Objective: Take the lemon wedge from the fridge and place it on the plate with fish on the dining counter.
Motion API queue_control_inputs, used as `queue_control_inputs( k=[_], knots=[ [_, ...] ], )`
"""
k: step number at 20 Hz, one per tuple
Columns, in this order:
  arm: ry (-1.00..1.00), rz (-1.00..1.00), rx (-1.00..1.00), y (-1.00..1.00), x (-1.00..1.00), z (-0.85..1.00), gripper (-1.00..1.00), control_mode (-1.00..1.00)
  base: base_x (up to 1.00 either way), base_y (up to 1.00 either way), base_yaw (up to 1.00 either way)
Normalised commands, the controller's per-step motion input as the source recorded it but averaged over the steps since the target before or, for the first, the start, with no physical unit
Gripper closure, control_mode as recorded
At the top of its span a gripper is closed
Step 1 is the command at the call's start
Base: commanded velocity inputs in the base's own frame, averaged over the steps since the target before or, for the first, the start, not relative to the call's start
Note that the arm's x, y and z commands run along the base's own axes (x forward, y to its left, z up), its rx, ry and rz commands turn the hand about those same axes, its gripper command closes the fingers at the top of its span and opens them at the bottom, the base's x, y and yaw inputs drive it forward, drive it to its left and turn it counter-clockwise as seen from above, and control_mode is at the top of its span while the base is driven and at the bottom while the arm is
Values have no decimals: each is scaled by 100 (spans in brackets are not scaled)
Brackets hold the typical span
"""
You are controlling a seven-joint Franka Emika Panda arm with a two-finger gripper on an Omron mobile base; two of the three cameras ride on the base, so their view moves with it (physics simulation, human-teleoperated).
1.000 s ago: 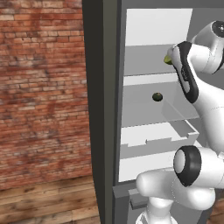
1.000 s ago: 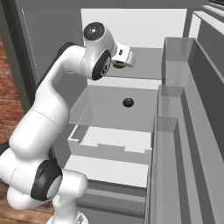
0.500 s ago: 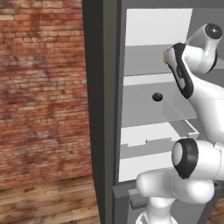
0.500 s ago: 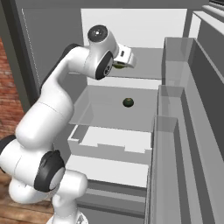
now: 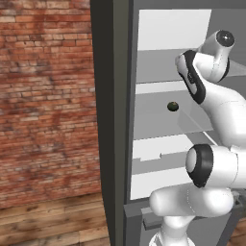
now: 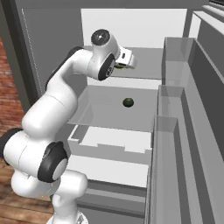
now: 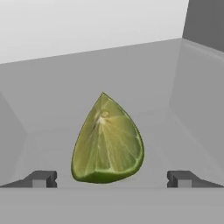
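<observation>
My pincer (image 7: 111, 178) spread wide with nothing between its tips, the wedge (image 7: 107, 141) just ahead and centred between them, resting on an upper fridge (image 6: 144, 65) shelf, white back wall beyond

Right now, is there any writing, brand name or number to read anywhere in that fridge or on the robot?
None: no text, label or number can be read. The fridge walls and shelves are plain, and the lemon wedge, the small dark round item and the brick wall bear no marks.
</observation>
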Motion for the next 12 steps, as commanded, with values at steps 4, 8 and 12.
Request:
queue_control_inputs(
  k=[4, 8, 12],
  knots=[
    [0, 0, 0, 0, 33, -3, -100, -100, 0, 0, 0],
    [0, 0, 0, 0, 23, -3, -100, -100, 0, 0, 0],
    [0, 0, 0, 0, 11, -11, -100, -100, 0, 0, 0]
  ],
)
